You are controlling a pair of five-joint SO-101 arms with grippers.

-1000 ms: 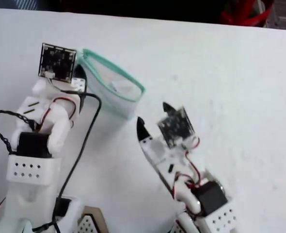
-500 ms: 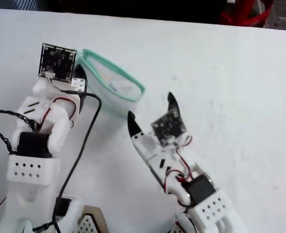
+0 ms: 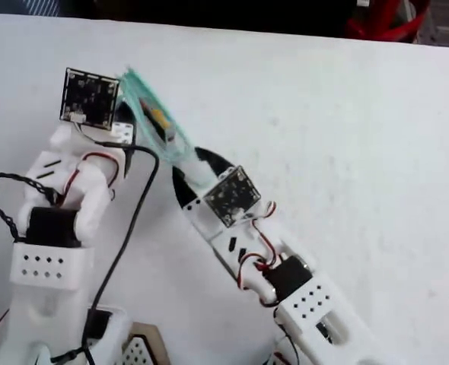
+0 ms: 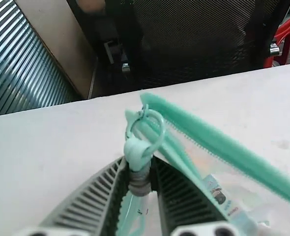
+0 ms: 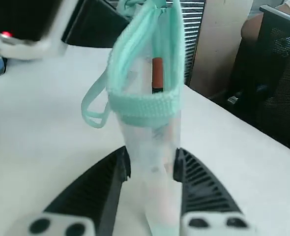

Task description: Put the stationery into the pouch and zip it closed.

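The clear plastic pouch with mint-green zip trim (image 3: pixel 145 103) is up above the white table (image 3: pixel 346 114), held between both arms. At one end of the pouch, the left gripper (image 4: pixel 138 166) is pinching the mint-green ring-shaped zipper pull (image 4: pixel 137 146). At the opposite end, the right gripper (image 5: pixel 152 164) is clamping the clear wall. An orange stick-like stationery item (image 5: pixel 156 74) is sitting inside the pouch. Loading looks done, but the mouth is gaping, so the zipping seems not yet done.

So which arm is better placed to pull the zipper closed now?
Left. The left gripper is shut on the zipper pull, while the right gripper clamps the pouch at its other end, so it can probably brace it.
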